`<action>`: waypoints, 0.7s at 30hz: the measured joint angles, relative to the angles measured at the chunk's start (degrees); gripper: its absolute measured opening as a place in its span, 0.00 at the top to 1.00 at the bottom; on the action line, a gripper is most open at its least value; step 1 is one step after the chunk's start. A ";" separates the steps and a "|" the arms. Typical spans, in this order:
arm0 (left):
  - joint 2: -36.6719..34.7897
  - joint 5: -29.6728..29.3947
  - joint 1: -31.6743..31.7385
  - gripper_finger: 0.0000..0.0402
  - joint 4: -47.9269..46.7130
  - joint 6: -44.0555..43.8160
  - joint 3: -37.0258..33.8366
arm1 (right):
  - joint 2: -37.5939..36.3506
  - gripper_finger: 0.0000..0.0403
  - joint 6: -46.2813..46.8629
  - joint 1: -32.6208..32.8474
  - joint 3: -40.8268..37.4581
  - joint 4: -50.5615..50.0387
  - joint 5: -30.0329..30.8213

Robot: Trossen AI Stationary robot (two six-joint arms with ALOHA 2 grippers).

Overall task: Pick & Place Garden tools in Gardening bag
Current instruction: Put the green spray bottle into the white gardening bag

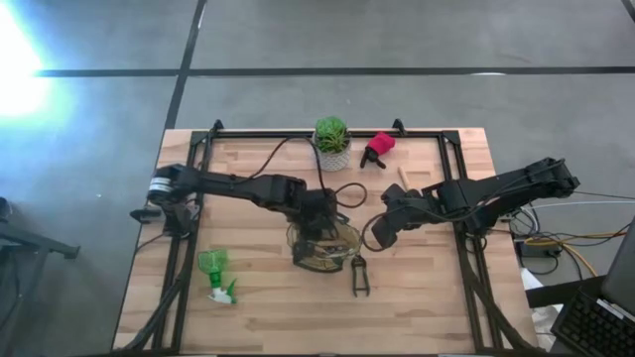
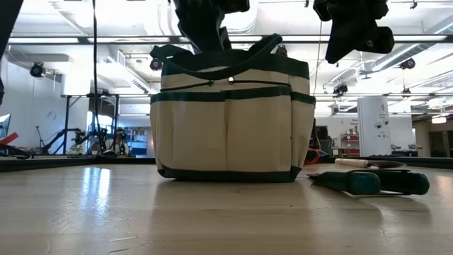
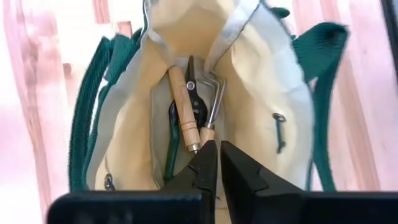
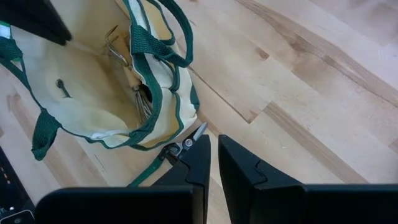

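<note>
My left gripper [image 3: 217, 163] hid the lower ends of the wooden handles [image 3: 185, 112] inside the bag [image 3: 261, 93]. My arms were cut off at 12 o'clock in the low view. The pruner [image 4: 186, 144] was half hidden behind my right gripper [image 4: 213, 163].

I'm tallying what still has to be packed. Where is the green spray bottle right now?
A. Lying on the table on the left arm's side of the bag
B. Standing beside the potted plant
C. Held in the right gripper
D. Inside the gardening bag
A. The high view shows the green spray bottle lying on the bare wood, apart from the gardening bag and touched by neither gripper.
</note>
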 joint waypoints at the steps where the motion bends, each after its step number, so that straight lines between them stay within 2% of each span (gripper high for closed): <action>1: -0.37 0.02 0.00 0.96 -0.45 0.07 0.17 | 0.00 0.93 -0.01 -0.01 0.00 0.02 0.02; 5: -2.80 0.02 0.02 0.99 -0.98 0.15 0.15 | 0.00 0.93 0.00 0.00 0.00 0.00 0.00; 21: -16.90 -2.31 -0.91 0.99 2.95 -0.93 -2.50 | 0.00 0.93 -0.01 -0.01 0.00 0.06 0.00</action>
